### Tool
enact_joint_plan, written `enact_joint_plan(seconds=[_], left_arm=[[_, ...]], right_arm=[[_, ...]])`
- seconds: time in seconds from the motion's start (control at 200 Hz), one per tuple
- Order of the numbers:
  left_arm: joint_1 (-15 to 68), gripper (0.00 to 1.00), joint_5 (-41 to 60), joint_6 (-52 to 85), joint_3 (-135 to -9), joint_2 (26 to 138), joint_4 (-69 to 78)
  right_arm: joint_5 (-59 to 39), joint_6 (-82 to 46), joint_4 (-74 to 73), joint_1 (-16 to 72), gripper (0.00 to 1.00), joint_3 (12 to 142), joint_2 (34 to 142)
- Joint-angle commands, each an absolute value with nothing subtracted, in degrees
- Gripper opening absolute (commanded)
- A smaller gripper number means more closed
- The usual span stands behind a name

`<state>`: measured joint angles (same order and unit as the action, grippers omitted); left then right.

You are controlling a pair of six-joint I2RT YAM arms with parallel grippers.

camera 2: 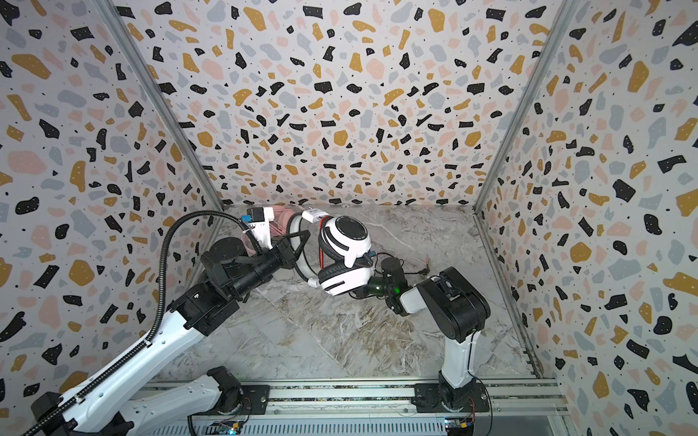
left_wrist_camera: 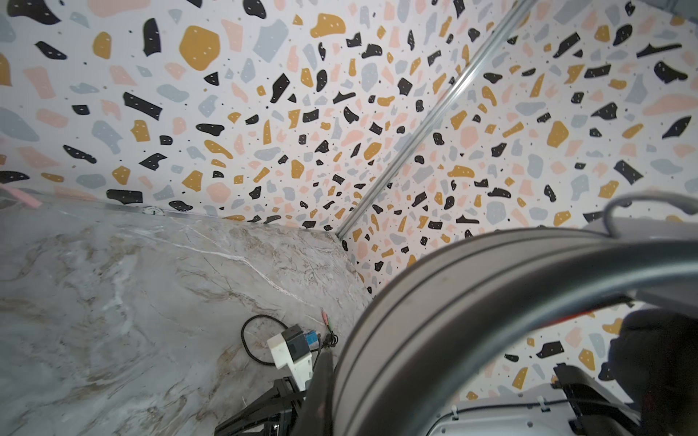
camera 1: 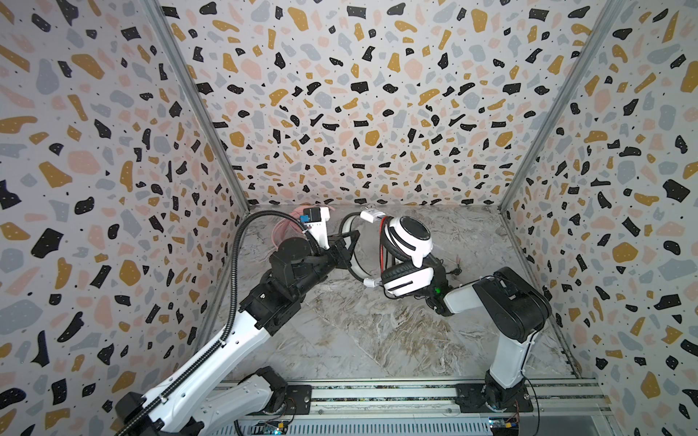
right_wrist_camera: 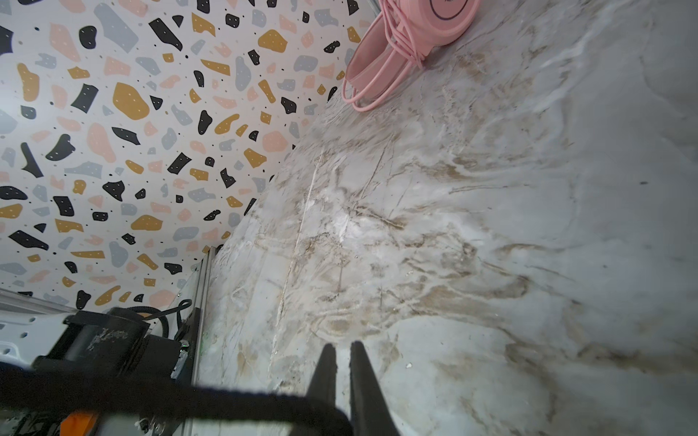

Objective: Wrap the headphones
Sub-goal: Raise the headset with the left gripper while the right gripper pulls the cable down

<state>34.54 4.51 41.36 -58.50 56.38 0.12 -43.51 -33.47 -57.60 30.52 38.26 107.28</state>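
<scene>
Left jaws tight on one white headset (camera 1: 409, 241), right jaws tight on cable (right_wrist_camera: 189, 396); one pink headset (right_wrist_camera: 442, 30).

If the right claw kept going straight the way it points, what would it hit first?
Probably the pink headphones: in the right wrist view, the right gripper aims across the marble table toward them. Depth is unclear, so it might touch the table sooner.

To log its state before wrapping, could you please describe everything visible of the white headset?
The white headset has glossy white cups with black stripes, black pads and a black-and-white headband. The left gripper is shut on the headband, seemingly lifting it off the marble table. Its black-and-red cable runs by the cups; the plugs lie on the table.
</scene>
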Motion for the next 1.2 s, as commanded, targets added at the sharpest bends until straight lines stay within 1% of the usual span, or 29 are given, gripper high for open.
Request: enact_joint_plan(seconds=[0.0, 0.08, 0.135, 0.195, 0.275, 0.365, 0.491, 0.581, 0.771, 0.861, 1.076, 1.191], left_arm=[[29.59, 0.00, 8.04, 50.01, -58.79, 55.03, 9.84], [26.20, 0.00, 9.72, 52.93, -58.93, 56.54, 9.92], [24.17, 0.00, 8.79, 54.18, -59.63, 57.78, 7.76], [23.06, 0.00, 4.67, 54.52, -60.95, 58.92, 3.54], [22.36, 0.00, -3.57, 54.58, -61.95, 59.91, -1.37], [21.67, 0.00, -11.82, 54.66, -61.56, 60.51, -3.94], [20.01, 0.00, -17.78, 54.47, -60.10, 60.95, -4.26], [18.36, 0.00, -19.35, 53.38, -59.39, 61.30, -4.27], [15.20, 0.00, -22.48, 51.07, -58.53, 61.23, -5.46], [14.59, 0.00, -24.35, 48.36, -57.95, 61.04, -5.57], [14.06, 0.00, -26.57, 47.53, -55.93, 61.65, -4.87], [13.88, 0.00, -26.14, 47.54, -55.90, 63.34, -5.83]], right_arm=[[-44.48, -35.19, -61.05, 31.36, 0.10, 35.80, 106.59], [-43.85, -34.51, -59.88, 32.18, 0.09, 33.74, 105.05], [-43.03, -34.24, -59.63, 32.76, 0.08, 31.37, 103.22], [-41.67, -33.63, -58.37, 33.61, 0.07, 29.10, 101.13], [-39.92, -32.57, -55.88, 35.02, 0.05, 26.29, 97.25], [-36.63, -30.47, -50.99, 37.16, 0.04, 24.01, 92.08], [-30.42, -26.90, -40.45, 41.59, 0.03, 23.31, 84.49], [-25.11, -25.38, -33.59, 45.58, 0.04, 23.40, 79.85], [-18.52, -24.25, -24.02, 52.96, 0.04, 22.90, 72.24], [-17.32, -23.87, -20.22, 53.93, 0.04, 22.93, 68.76], [-13.25, -22.43, -10.70, 55.51, 0.04, 24.91, 60.81], [-11.93, -22.19, -7.66, 56.48, 0.04, 25.98, 57.96]])
